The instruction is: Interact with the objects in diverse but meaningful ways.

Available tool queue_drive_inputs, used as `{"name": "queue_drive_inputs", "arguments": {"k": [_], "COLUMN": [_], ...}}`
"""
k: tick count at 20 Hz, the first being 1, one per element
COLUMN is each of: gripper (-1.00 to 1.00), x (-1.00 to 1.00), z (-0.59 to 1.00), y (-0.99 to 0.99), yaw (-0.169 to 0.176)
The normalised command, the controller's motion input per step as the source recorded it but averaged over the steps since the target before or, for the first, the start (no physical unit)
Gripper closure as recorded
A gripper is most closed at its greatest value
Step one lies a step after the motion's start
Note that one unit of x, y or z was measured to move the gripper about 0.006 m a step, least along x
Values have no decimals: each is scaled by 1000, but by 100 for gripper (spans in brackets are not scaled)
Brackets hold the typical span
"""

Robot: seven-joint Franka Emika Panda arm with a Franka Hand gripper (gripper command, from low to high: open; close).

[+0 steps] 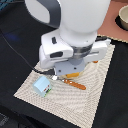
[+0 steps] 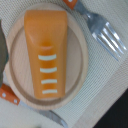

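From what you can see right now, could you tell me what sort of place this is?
Probably a toy table setting on a lab bench: a woven placemat on a black surface, an orange slab on a wooden plate, and a fork beside it.

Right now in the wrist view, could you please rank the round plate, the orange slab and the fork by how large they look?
1. Round plate, widest in frame.
2. Orange slab, lying on the plate.
3. Fork, though its handle is cut off at the frame edge, so its full size is unsure.

Both low-resolution views are looking soft and blurry under even, diffuse light, the white arm (image 1: 70, 25) glaring brightly against the dark table (image 1: 15, 30), faint shadows edging the orange slab (image 2: 46, 52).
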Motion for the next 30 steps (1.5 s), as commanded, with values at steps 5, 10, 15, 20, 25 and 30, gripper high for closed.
{"name": "queue_drive_inputs", "arguments": {"k": [5,10,15,20,25,30], "gripper": [-100,-100,-100,-100,-100,-100], "x": [-948,-882,-870,-819,-772,-702], "z": [-11,-290,-310,-305,-113,-9], "y": [0,0,-2,-147,-288,-412], "yaw": [76,124,141,127,116,102]}}
